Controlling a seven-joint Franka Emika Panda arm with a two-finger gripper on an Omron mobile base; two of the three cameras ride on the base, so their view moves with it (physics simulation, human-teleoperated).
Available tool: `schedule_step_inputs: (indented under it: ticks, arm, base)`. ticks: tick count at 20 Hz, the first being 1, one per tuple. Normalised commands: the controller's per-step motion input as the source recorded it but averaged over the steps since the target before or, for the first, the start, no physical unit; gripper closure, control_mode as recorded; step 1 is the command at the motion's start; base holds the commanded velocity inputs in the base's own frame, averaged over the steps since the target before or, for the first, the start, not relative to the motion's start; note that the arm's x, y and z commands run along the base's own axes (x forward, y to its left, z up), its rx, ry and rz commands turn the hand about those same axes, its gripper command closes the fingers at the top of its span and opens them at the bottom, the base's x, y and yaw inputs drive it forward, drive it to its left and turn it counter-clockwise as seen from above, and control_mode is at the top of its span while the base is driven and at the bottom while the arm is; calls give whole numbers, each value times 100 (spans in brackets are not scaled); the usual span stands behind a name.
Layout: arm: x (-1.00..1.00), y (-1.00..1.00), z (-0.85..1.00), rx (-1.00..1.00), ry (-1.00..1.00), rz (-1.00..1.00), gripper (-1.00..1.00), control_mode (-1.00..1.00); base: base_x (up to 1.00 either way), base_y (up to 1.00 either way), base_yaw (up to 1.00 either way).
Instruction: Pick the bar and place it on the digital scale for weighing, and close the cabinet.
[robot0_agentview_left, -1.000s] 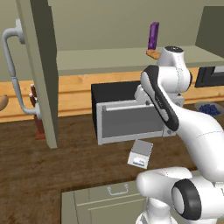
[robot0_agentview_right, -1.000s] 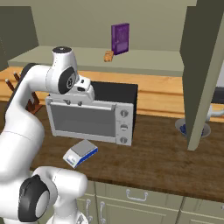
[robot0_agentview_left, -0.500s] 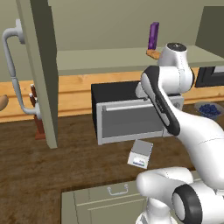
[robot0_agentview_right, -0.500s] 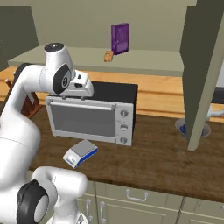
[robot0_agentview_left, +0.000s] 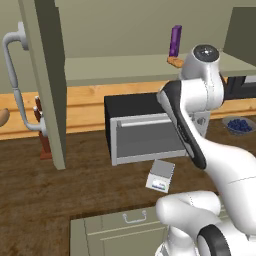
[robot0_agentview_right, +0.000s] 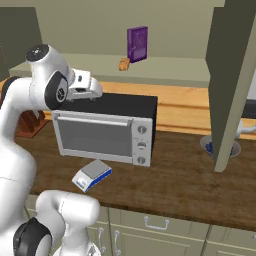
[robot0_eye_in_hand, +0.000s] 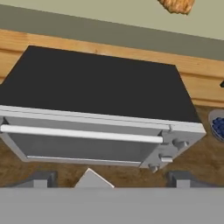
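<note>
Tan bar (robot0_agentview_right: 124, 63) on cabinet (robot0_agentview_right: 165, 72) shelf above oven (robot0_agentview_right: 107, 129); gripper (robot0_eye_in_hand: 112, 178) spread, empty, over oven; scale (robot0_agentview_right: 92, 175) in front.

The toaster oven (robot0_agentview_right: 105, 131) stands on the counter (robot0_agentview_right: 180, 182), the digital scale (robot0_agentview_right: 91, 175) just before it at seven o'clock. On the cabinet (robot0_agentview_right: 235, 75) shelf behind, at twelve o'clock, the bar (robot0_agentview_right: 124, 63) lies beside the upright box (robot0_agentview_right: 137, 44), which is at its two o'clock.

Both base views flank the arm, sharing the toaster oven (robot0_agentview_left: 145, 135); the hand view looks down on it.
</note>
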Motion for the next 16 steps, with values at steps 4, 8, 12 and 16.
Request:
schedule_step_inputs:
  ticks: [4,8,12,16]
  arm:
    - [-30,-24,23,0,-17,-3,-100,-100]
    - [-20,-47,27,0,-15,-4,-100,-100]
    - [-5,-13,5,0,-1,0,-100,-100]
    - [0,-32,15,14,0,0,-100,-100]
  base:
    - [0,0,0]
    - [0,0,0]
    - [0,0,0]
    - [0,0,0]
